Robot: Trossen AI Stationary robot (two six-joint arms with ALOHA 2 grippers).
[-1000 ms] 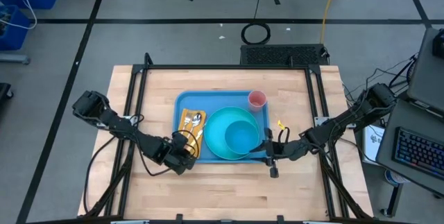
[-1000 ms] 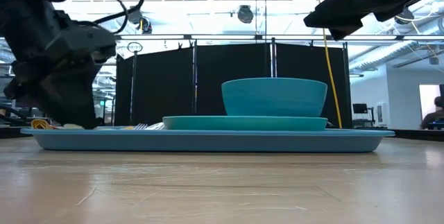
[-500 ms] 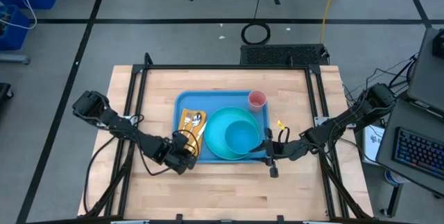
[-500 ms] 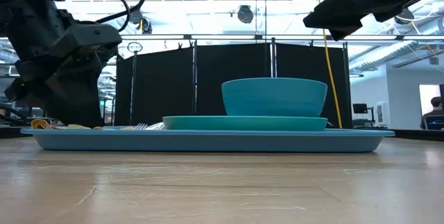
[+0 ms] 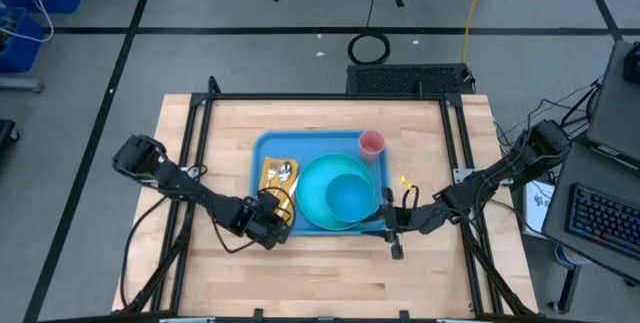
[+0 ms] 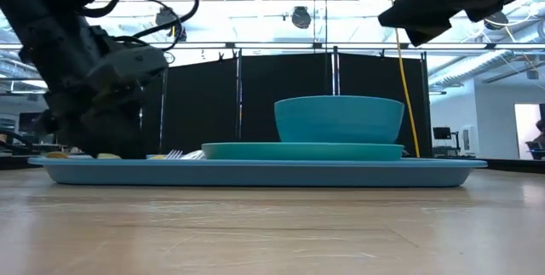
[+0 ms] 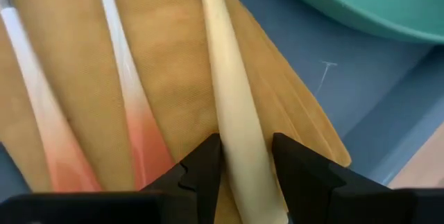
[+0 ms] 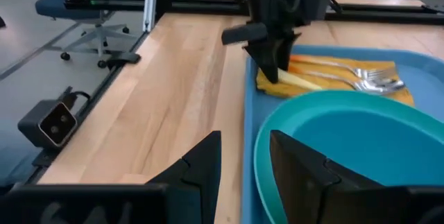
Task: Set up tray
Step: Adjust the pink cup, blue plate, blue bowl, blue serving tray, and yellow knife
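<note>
The blue tray (image 5: 300,144) lies flat mid-table. On its left part a yellow napkin (image 5: 268,175) carries a fork and spoon (image 5: 284,173) and a cream-handled utensil (image 7: 225,78). A turquoise plate (image 5: 312,208) with a bowl (image 5: 346,195) fills the tray's right part, and a pink cup (image 5: 371,143) stands at its far right corner. My left gripper (image 5: 275,225) sits at the napkin's near end, part open around the cream handle. My right gripper (image 5: 388,226) hovers open above the tray's near right corner, touching nothing. My left gripper's two fingers stand part open around the near end of the cream-handled utensil's handle (image 7: 239,156). They come from above, slanting down from the near left, one on each side of the handle. The utensil lies on the napkin (image 7: 173,92).
Bare wood lies around the tray on all sides. A black frame (image 5: 200,143) runs along the table's left, right and far edges. The plate's rim (image 8: 260,154) is just under my right gripper (image 8: 244,161), and my left gripper (image 8: 274,61) shows beyond it.
My left gripper has moved a little toward the table's right, staying at the napkin's near end. The right arm has kept still.
</note>
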